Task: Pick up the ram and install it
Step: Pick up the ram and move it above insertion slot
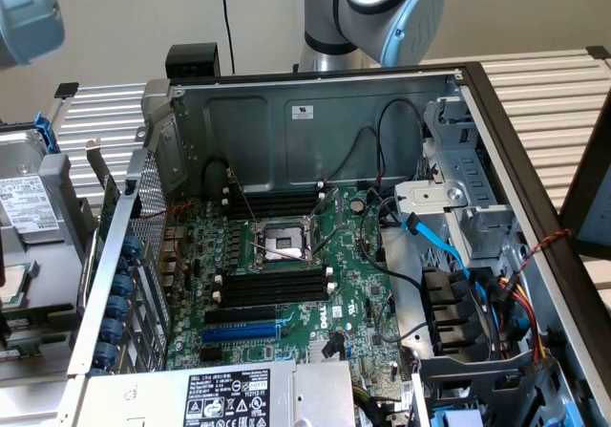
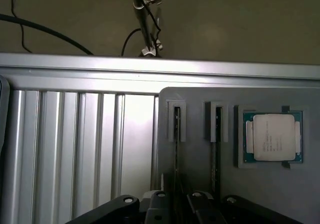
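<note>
Lining up on the ram (image 2: 176,134): it stands on edge in a slot of the grey holder (image 2: 200,96), in the slot farther from the CPU (image 2: 272,138) parked in the same holder. A second stick (image 2: 217,134) stands in the neighbouring slot, parallel and just beside it. The holder lies on the ribbed aluminium worktop (image 2: 75,149).

My end effector (image 2: 177,206) sits over one end of the ram, with the stick running in under it. I can't tell whether it's closed on the stick or standing off it.

Step in hand, as I read it, is the pick. Nothing is installed yet. In the case (image 1: 315,112) the black memory slots (image 1: 277,284) on both the near and far side of the CPU socket (image 1: 284,241) look empty.

To do it well, I reckon:
- Centre across the board's thickness so contact lands on both faces together. A one-sided push would cock it in the guide.
- Square up to the board's length. Any yaw picked up here carries over to the slot.
- Pull straight out along the guide walls with no tilt, since the slot looks narrow.
- Stay off the second stick, as clearance there looks tight.
- Grip firmly enough that the thin board can't pivot.
</note>
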